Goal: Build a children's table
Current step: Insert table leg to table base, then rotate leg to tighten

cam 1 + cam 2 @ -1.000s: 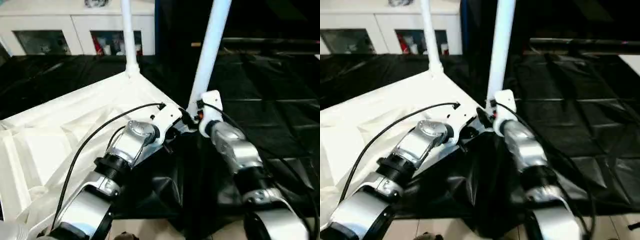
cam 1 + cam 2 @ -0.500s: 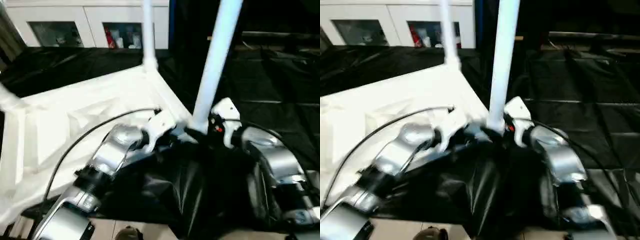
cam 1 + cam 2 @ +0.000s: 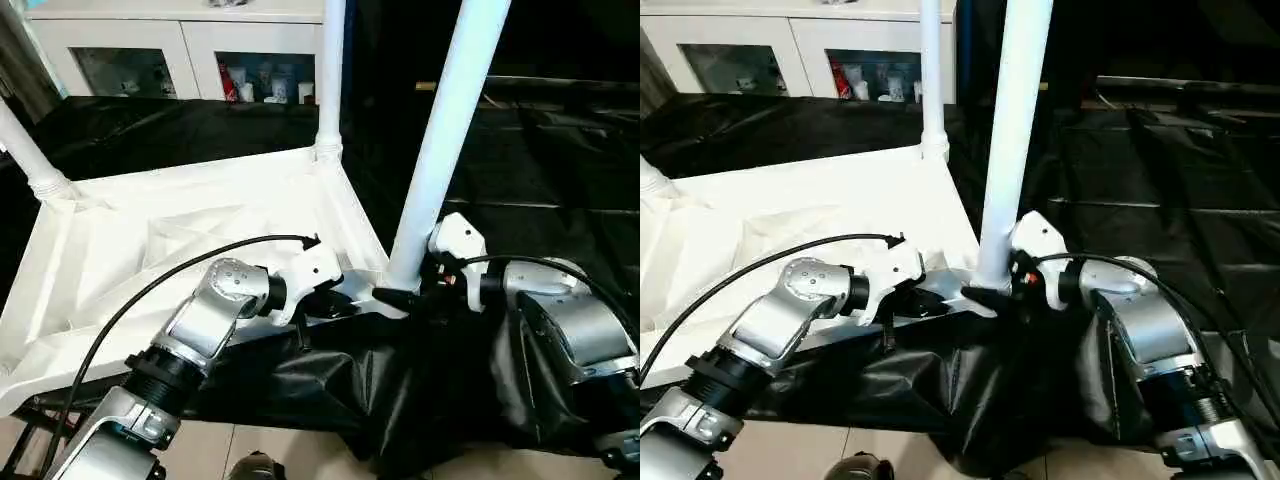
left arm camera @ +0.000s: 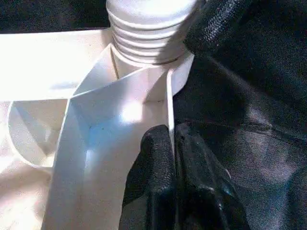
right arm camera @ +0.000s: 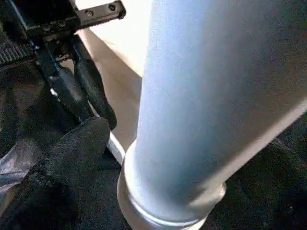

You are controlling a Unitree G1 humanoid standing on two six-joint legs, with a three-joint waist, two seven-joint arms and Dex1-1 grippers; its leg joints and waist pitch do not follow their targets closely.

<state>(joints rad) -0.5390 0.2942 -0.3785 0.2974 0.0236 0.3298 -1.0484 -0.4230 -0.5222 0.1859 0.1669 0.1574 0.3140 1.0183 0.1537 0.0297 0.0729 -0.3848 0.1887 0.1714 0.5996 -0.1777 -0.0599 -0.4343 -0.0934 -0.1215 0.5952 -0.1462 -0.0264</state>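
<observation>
The white plastic rectangular tabletop [image 3: 180, 250] lies upside down, ribbed underside up, on the large black-draped table [image 3: 560, 160], reaching that table's near edge. Three long white tubular legs stand upright in its rounded corner sockets: one at the far corner [image 3: 330, 70], one at the far left corner [image 3: 25, 150], and the nearest leg [image 3: 445, 140] at the tabletop's near right corner.

The left tool [image 4: 173, 153] is clamped on the thin upright rim wall of the tabletop just beside the near right corner socket; its two black fingers [image 4: 156, 163] press the wall from either side. A black cable [image 3: 150, 290] arcs over the silver left forearm.

The right tool [image 3: 400, 297] sits at the base of the nearest leg, where the leg's ringed collar meets the socket. One black finger [image 5: 67, 163] lies close beside the collar; whether the tool actually grips the leg cannot be told.

White cabinets with glass doors [image 3: 150, 60] stand beyond the table's far edge.
</observation>
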